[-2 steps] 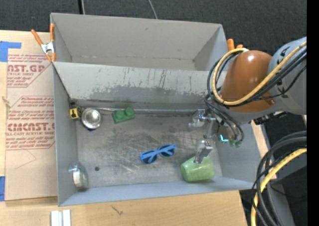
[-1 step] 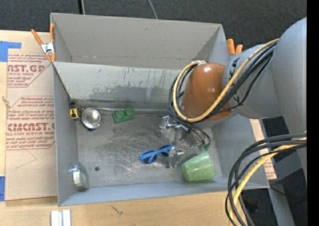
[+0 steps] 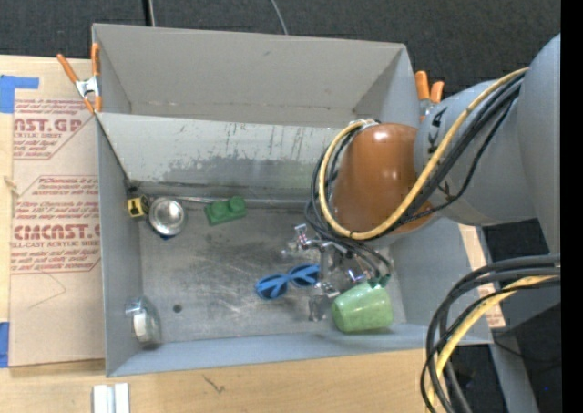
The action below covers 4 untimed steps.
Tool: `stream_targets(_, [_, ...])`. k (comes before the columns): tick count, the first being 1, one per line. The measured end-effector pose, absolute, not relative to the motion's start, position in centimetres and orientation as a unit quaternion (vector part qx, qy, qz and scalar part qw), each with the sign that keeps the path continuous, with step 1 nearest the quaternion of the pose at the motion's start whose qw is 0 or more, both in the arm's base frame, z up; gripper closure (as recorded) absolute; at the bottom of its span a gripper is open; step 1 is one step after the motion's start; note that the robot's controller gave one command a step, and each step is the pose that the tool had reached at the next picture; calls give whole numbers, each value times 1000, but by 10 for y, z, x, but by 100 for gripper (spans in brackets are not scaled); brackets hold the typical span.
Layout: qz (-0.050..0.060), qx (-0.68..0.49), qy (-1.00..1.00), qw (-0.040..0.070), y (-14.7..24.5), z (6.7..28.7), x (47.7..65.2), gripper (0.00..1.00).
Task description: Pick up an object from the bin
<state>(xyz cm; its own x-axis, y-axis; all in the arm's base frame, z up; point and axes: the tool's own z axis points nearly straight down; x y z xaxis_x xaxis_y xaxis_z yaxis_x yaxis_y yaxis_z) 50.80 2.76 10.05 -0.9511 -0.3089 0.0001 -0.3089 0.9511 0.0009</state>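
My gripper (image 3: 330,263) is down in the bin's front right part, below the orange wrist cover. A pair of blue toy sunglasses (image 3: 284,282) lies on the floor just to its left, with the right end of the frame up against the gripper's metal parts. A pale green plastic cup (image 3: 363,308) lies on its side directly in front of the gripper, by the front right corner, touching or nearly touching it.
A green block (image 3: 225,211) and a shiny metal cap (image 3: 167,215) lie along the back wall at left, next to a small yellow and black piece (image 3: 135,207). Another silver round piece (image 3: 143,323) sits in the front left corner.
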Motion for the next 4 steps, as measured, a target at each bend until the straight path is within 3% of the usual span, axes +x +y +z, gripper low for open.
stream_targets(1, [0, 157, -988, -1, 8, 111, 513, 0])
stream_targets(2, [1, 216, -976, -5, 24, 72, 516, 0])
stream_targets(3, [1, 215, -977, -3, 24, 74, 517, 0])
stream_targets(4, [0, 215, -977, -4, 25, 76, 519, 100])
